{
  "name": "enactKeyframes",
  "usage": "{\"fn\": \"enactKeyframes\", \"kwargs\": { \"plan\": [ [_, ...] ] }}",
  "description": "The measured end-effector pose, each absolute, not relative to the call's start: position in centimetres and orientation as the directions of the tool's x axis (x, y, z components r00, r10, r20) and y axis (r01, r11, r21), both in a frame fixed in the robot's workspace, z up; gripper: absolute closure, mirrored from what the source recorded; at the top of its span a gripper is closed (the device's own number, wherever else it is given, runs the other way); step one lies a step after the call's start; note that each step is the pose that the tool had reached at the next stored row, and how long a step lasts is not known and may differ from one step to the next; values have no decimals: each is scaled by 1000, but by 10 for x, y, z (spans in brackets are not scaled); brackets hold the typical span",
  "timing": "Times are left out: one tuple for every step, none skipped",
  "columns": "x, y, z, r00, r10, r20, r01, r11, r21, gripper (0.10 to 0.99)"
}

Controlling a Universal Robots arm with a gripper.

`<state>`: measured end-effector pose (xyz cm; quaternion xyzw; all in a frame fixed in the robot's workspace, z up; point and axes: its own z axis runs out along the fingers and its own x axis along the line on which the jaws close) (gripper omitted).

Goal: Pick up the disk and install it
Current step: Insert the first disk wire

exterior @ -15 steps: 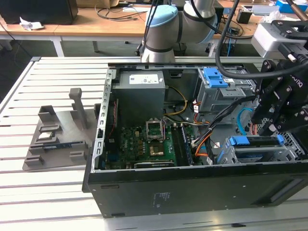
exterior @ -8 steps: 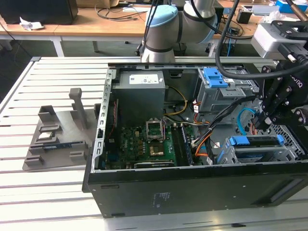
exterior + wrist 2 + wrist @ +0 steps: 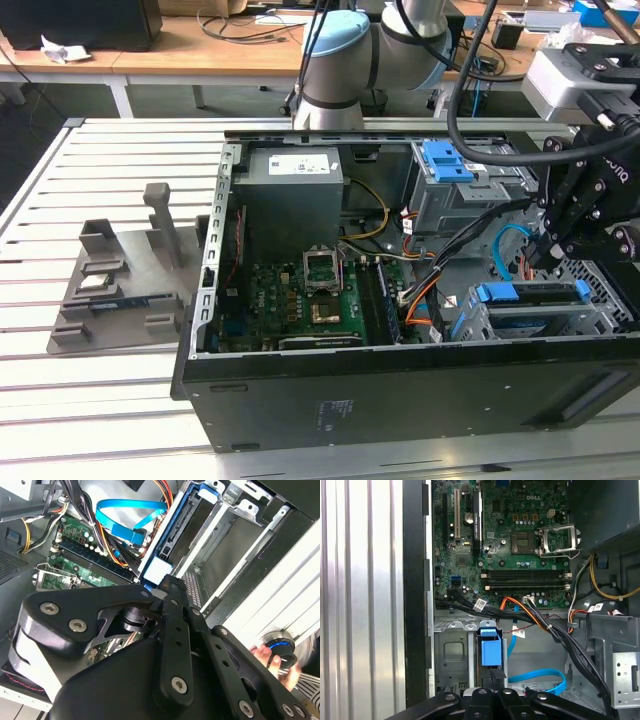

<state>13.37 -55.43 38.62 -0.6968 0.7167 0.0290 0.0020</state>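
In the drive cage [image 3: 607, 300] at the exterior view's right, seated on blue rails: disk [image 3: 540, 294]. Just above its blue end, end effector [image 3: 545, 258], drawn together, clamped on nothing evident. Likely dense, rigid, shock-sensitive; best gripped across the side rails, not the label face.

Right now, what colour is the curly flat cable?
The cable is bright blue, clearest in the second wrist view.
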Motion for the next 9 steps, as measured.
{"fn": "enactKeyframes", "kwargs": {
  "plan": [
    [134, -554, 386, -29, -999, -43, -999, 27, 39, 980],
    [134, -554, 386, -29, -999, -43, -999, 27, 39, 980],
    [135, -554, 386, -29, -999, -44, -999, 27, 39, 980],
    [141, -554, 386, -29, -999, -43, -999, 27, 39, 980],
    [144, -553, 386, -29, -999, -43, -999, 27, 39, 980],
    [147, -553, 386, -29, -999, -43, -999, 27, 39, 980],
    [153, -552, 386, -29, -999, -43, -999, 27, 39, 980],
    [157, -551, 385, -29, -999, -41, -999, 27, 39, 980],
    [160, -550, 385, -29, -999, -40, -999, 27, 40, 980]
  ]
}}
